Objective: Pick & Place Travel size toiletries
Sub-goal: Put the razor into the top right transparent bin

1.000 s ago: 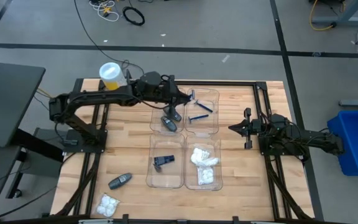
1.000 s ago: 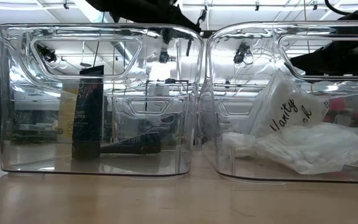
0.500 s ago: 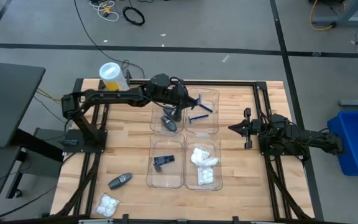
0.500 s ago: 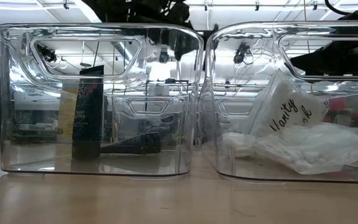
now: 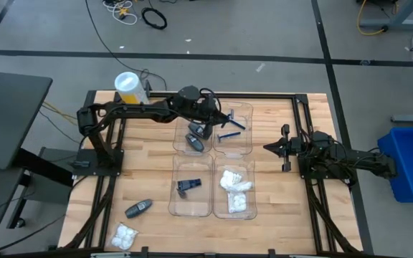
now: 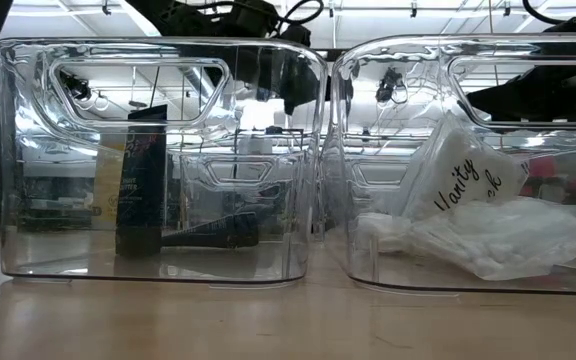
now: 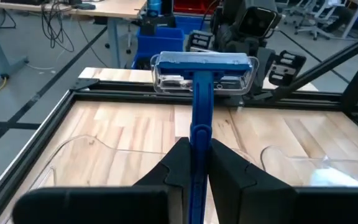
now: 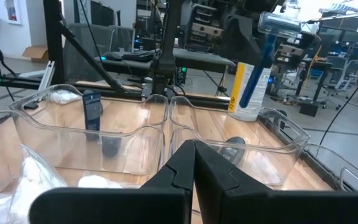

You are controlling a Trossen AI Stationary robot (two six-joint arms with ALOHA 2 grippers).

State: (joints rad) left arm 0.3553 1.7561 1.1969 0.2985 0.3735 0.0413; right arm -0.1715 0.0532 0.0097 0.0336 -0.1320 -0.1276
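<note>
Blue razor (image 7: 195,112) is pinched in the left gripper (image 5: 205,119) above the far trays (image 5: 244,147), right gripper (image 5: 269,147) closed and empty beside them, while a grey tube (image 5: 138,208) and white packet (image 5: 125,236) wait outside.

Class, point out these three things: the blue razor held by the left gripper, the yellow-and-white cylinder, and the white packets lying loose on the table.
Blue razor (image 7: 199,102): left wrist view, handle.
Yellow-and-white cylinder (image 5: 129,86): high view, top.
White packets (image 5: 125,235): high view, middle.
</note>
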